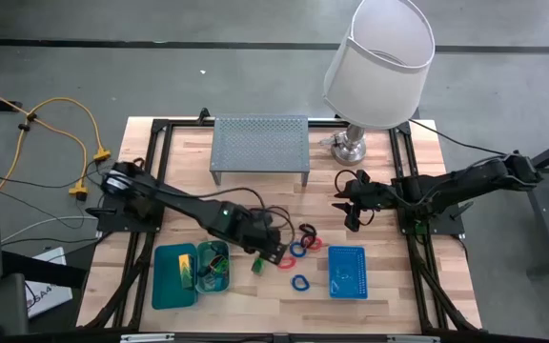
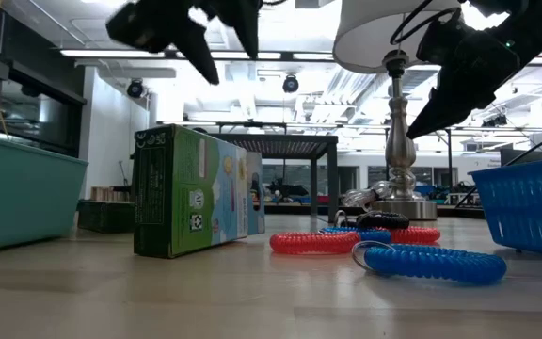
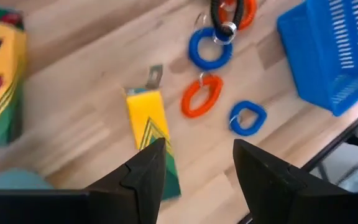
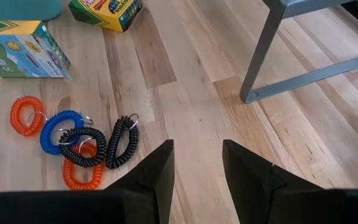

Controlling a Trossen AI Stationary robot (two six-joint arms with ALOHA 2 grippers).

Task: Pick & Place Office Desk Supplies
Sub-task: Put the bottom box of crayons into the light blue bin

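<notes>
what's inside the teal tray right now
The teal tray holds a yellow crayon box. The teal bin beside it holds mixed items, too small to identify. Anything beneath them is hidden.

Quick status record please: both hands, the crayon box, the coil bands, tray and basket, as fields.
left hand: open, empty, above the small crayon box
right hand: open, empty, over bare wood near the riser shelf and lamp
small crayon box: on the table, between teal tray and bands
coil bands: red, blue and black, loose on the table left of the basket
teal tray: front left, a crayon box inside
blue mesh basket: front right of centre
</notes>
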